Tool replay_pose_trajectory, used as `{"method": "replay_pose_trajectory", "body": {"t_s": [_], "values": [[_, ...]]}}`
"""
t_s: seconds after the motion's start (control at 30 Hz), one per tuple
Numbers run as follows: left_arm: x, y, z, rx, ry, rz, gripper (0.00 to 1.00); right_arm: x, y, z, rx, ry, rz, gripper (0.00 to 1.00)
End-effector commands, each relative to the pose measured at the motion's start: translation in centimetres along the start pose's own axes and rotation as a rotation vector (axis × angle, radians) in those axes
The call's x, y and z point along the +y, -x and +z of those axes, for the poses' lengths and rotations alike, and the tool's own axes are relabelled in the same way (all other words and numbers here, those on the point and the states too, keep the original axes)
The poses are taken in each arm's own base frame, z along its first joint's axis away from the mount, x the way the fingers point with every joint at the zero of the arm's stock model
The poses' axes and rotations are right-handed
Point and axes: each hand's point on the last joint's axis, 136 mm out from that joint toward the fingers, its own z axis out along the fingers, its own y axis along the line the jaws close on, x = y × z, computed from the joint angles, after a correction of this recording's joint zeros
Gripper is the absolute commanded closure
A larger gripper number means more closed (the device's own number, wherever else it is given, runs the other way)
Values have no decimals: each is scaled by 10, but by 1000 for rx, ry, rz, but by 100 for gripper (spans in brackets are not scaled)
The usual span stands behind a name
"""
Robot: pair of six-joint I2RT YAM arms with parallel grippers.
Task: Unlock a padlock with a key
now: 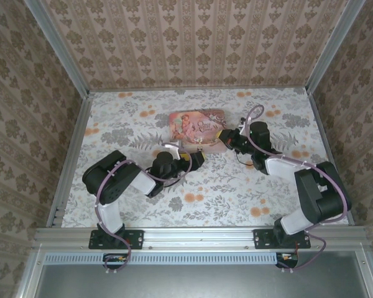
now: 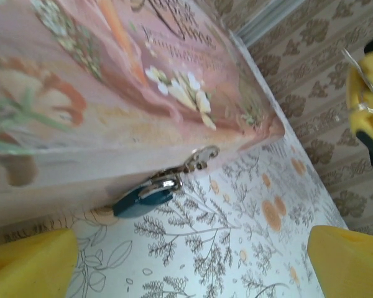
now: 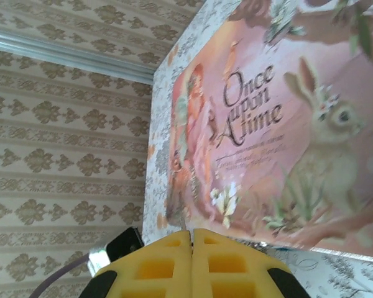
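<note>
Down on the flowery worktop point(image 1: 236, 186) lies a pink tin point(image 1: 196, 123) with a rabbit picture on its lid. The padlock point(image 2: 140, 198) is tiny and dark blue, with a shiny silver loop. It hangs by its loop from the metal clasp on the near side of the tin.

The left gripper point(image 2: 186, 267) sits low, pointing at the padlock. Its jaws are spread wide apart. One yellow finger point(image 2: 25, 264) shows at each bottom corner of the left wrist view, and the padlock is ahead of the gap between them, apart from both.

The right gripper point(image 3: 191, 234) is at the right end of the tin, just beside it. Its jaws are squeezed tight together. A thin grey sliver pokes out from between the tips, and this looks like the key point(image 3: 183, 222), pinched there. It is too small to see well.
</note>
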Motion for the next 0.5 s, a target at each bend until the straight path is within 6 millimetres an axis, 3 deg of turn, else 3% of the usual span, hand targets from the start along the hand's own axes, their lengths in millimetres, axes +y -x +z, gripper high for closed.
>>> {"method": "replay_pose_trajectory", "body": {"t_s": [0.0,0.27,0.47], "values": [[-5,-7,6,73,-16,35,3,-12,2,10,35,-24,0,100],[-6,-18,17,156,13,112,4,-29,8,23,39,-45,25,100],[6,-20,23,182,99,192,4,-36,6,25,39,-48,49,100]]}}
